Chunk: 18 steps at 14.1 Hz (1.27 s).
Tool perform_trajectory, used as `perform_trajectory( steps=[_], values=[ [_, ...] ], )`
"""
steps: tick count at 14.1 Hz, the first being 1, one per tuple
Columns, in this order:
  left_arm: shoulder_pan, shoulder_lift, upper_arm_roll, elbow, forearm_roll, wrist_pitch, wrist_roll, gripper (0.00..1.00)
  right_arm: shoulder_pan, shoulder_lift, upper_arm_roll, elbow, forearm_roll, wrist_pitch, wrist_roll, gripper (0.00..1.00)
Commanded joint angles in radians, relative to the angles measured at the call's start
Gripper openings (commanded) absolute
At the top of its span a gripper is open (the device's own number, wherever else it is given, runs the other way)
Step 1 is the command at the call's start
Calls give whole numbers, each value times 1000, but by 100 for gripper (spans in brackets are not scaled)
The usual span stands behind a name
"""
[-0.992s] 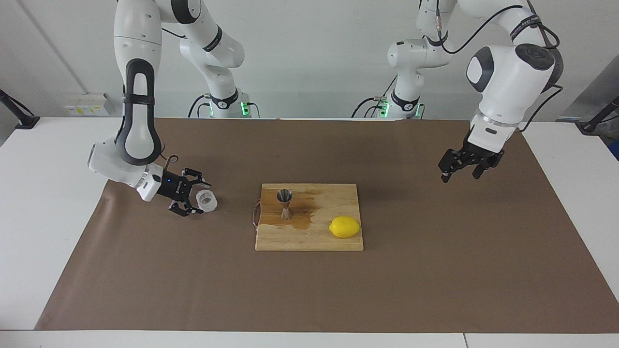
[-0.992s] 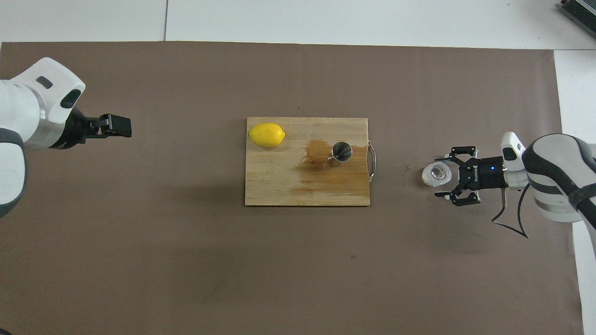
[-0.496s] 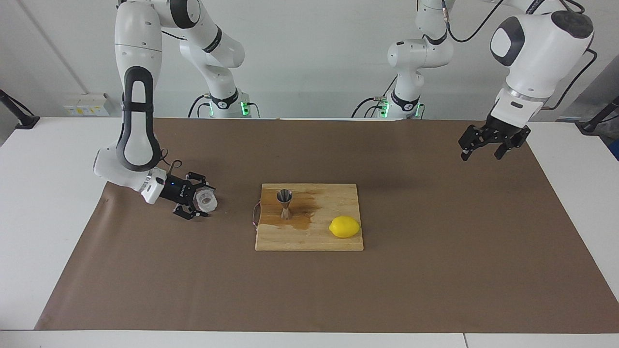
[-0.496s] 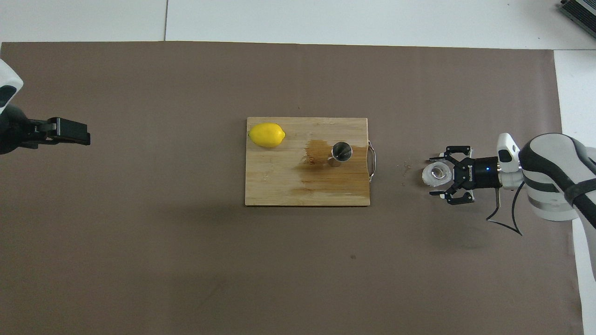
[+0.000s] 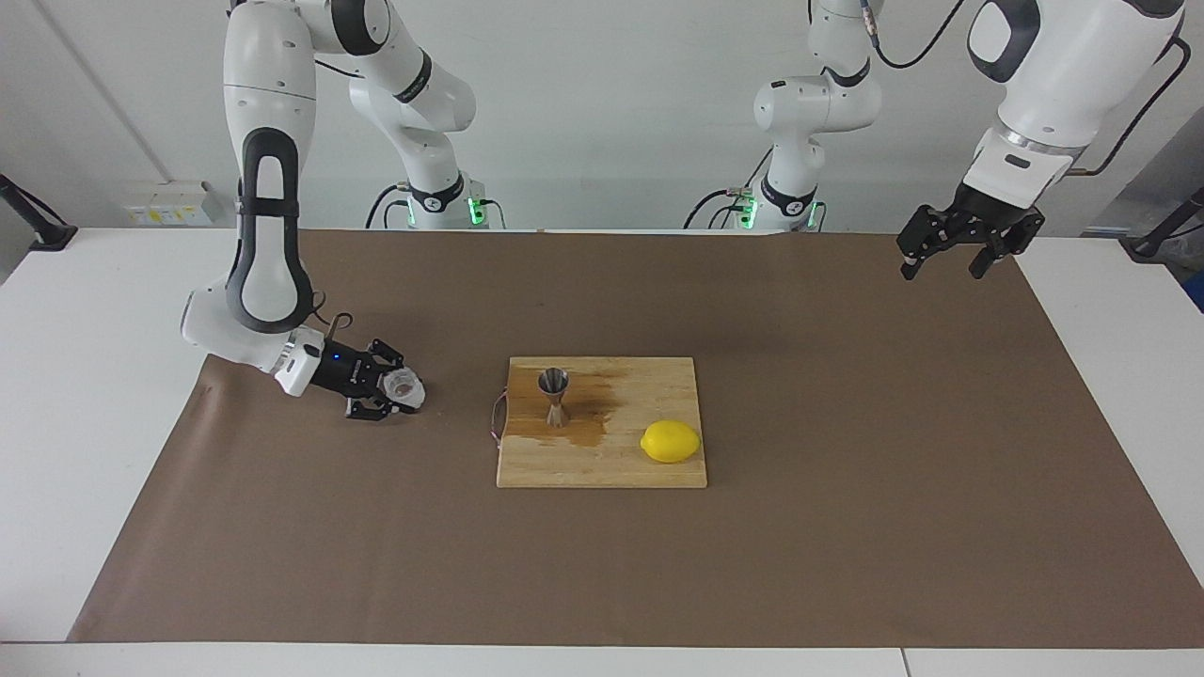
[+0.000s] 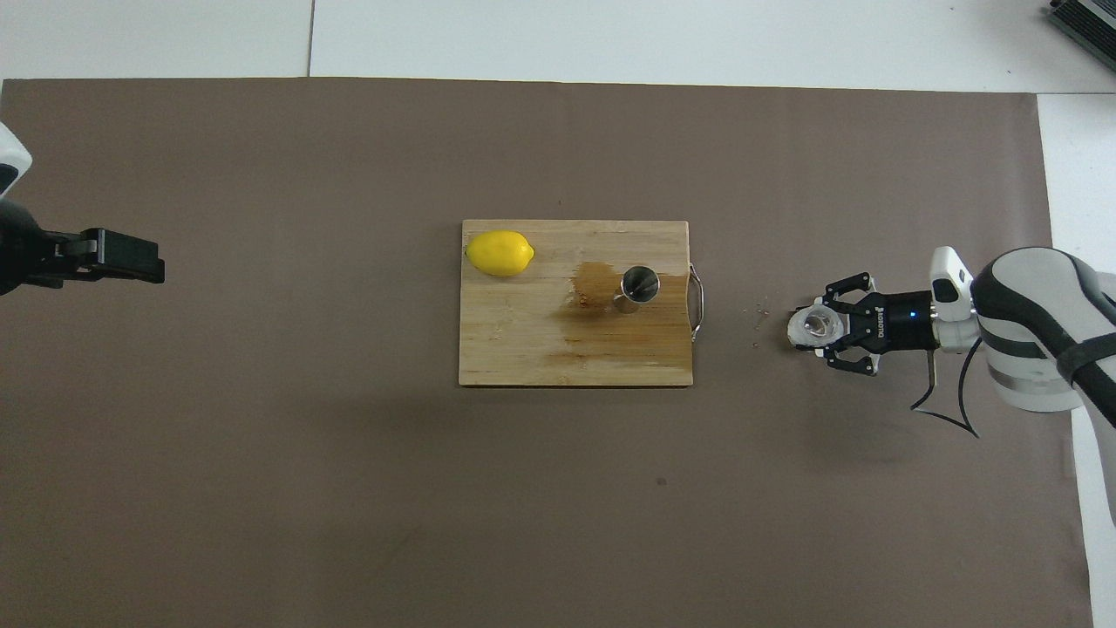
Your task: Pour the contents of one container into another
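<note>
Right gripper (image 5: 400, 394) jaws clamped on clear cup (image 6: 809, 326), wet stain by jigger (image 6: 639, 286) plain overhead; left gripper (image 5: 948, 264) jaws wide, aloft.

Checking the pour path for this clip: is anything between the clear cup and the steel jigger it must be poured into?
Nothing visible. The right gripper is shut on the clear cup, low over the brown mat. Only bare mat and the board's metal handle lie before the steel jigger, upright on the cutting board. The lemon sits clear.

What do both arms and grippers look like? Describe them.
Both arms are glossy white with dark grey joint bands and black cables; green lights glow at their bases. The right gripper is black, with splayed linkage fingers and a small blue light. The left gripper is black and blockier.
</note>
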State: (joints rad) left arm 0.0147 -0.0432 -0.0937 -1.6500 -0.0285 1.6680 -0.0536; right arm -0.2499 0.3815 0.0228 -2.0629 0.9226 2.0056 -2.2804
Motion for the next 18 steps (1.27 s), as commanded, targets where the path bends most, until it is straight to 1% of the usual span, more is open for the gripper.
perform_trajectory(
  steps=[1, 3, 4, 6, 7, 8, 12, 15, 18],
  values=[
    [-7, -20, 6, 5, -2, -28, 17, 100, 15, -1, 12, 21, 24, -10, -2, 24],
    [-7, -11, 8, 57, -8, -109, 14, 100, 43, -22, 14, 41, 13, -5, 86, 24],
    [-6, -6, 5, 74, -10, -120, 14, 100, 64, -39, 14, 52, 4, 1, 152, 24],
    [-1, -15, 5, 64, -14, -146, 18, 100, 131, -102, 11, 60, -52, 30, 316, 24],
    [1, -23, 6, 41, -14, -146, 17, 100, 153, -128, 12, 69, -98, 39, 420, 24],
    [-1, -38, 6, 13, -14, -134, 14, 100, 181, -144, 14, 93, -152, 38, 518, 24],
    [1, -41, 3, 12, -14, -136, 8, 100, 299, -188, 12, 142, -299, 41, 830, 25],
    [2, -41, 5, 12, -14, -139, 6, 100, 374, -188, 14, 184, -401, 42, 994, 25],
    [1, -43, 6, 10, -14, -146, 11, 100, 414, -182, 14, 216, -494, 45, 1094, 25]
  ],
)
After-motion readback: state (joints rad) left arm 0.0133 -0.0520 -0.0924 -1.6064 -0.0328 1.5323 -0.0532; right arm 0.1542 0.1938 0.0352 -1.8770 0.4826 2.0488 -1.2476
